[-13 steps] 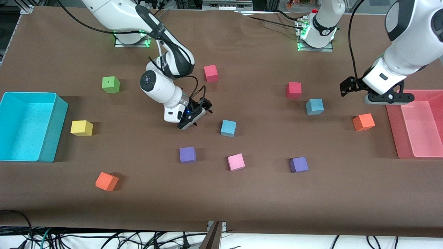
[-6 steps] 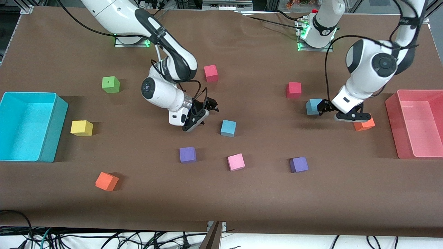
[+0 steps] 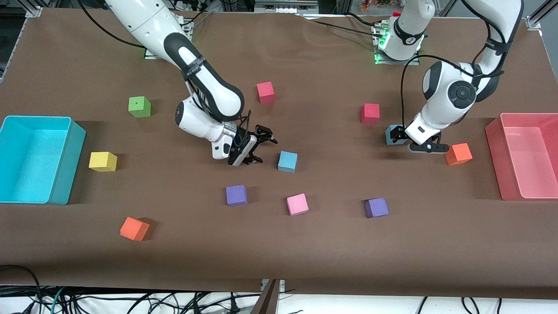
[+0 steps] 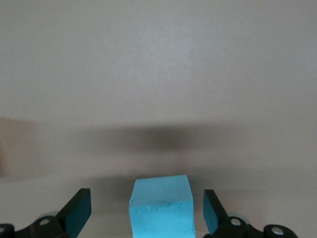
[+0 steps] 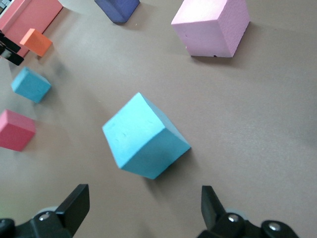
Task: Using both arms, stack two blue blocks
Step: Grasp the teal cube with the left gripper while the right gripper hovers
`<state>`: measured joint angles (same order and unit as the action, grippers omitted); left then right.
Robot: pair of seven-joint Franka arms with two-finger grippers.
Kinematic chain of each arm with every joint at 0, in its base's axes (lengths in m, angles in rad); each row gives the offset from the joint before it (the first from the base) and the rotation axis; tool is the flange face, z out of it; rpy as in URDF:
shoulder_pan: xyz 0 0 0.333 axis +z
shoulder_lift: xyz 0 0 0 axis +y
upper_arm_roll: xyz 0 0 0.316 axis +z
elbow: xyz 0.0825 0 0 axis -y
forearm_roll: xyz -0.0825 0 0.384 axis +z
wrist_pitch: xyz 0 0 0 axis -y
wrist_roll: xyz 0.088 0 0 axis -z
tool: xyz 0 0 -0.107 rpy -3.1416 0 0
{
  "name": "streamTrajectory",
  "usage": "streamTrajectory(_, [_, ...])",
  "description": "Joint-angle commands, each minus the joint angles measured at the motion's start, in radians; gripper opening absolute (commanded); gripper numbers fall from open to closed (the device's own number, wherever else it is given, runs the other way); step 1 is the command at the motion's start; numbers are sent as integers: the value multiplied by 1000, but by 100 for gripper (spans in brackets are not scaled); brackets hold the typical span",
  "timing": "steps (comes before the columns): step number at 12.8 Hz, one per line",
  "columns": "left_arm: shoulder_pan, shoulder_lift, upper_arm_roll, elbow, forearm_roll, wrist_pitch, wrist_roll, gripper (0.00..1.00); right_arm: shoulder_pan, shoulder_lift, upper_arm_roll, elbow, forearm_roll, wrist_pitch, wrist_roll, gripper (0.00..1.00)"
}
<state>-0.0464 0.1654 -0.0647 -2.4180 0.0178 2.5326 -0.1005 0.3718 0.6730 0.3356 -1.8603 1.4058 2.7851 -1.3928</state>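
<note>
Cubes nearest the front camera: orange cube (image 3: 134, 229) toward the right arm's end, then purple cube (image 3: 236, 195), pink cube (image 3: 297, 204) and a 2nd purple cube (image 3: 376, 207) in a loose row.

Farther back, 1st blue block (image 3: 287, 161) sits alone on the brown table (image 3: 305, 253), nothing touching it. Right gripper (image 3: 252, 146) hangs low just beside it, on the side toward the right arm's end. Right wrist view: blue block (image 5: 145, 137) lies ahead of the two fingertips (image 5: 74, 207), which stand wide apart w/ nothing between; fingers cut off at frame edge.

2nd blue block (image 3: 391, 134) is toward the left arm's end, partly hidden in front view by left gripper's finger; much of it still shows. Left wrist view: block (image 4: 161, 206) sits between the spread fingertips (image 4: 78, 213), gap on each side, no contact; its lower part is cut off.

An orange cube (image 3: 458, 154) lies near it, pink bin (image 3: 497, 152) at that end.
</note>
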Motion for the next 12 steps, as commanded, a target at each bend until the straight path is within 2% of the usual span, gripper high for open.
streamTrajectory(1, [-7, 9, -1, -38, -2, 35, 4, 100, 41, 43, -42, 67, 62, 42, -150, 100])
streamTrajectory(4, [-9, 29, -3, -56, -4, 55, 4, 100, 53, 74, -46, 104, 110, 54, -242, 100])
streamTrajectory(8, [-32, 60, -4, -64, -38, 69, 4, 99, 59, 91, -58, 125, 267, 48, -428, 100])
streamTrajectory(12, [-32, 51, -4, -62, -38, 72, 16, 31, 87, 128, -58, 177, 386, 47, -543, 100])
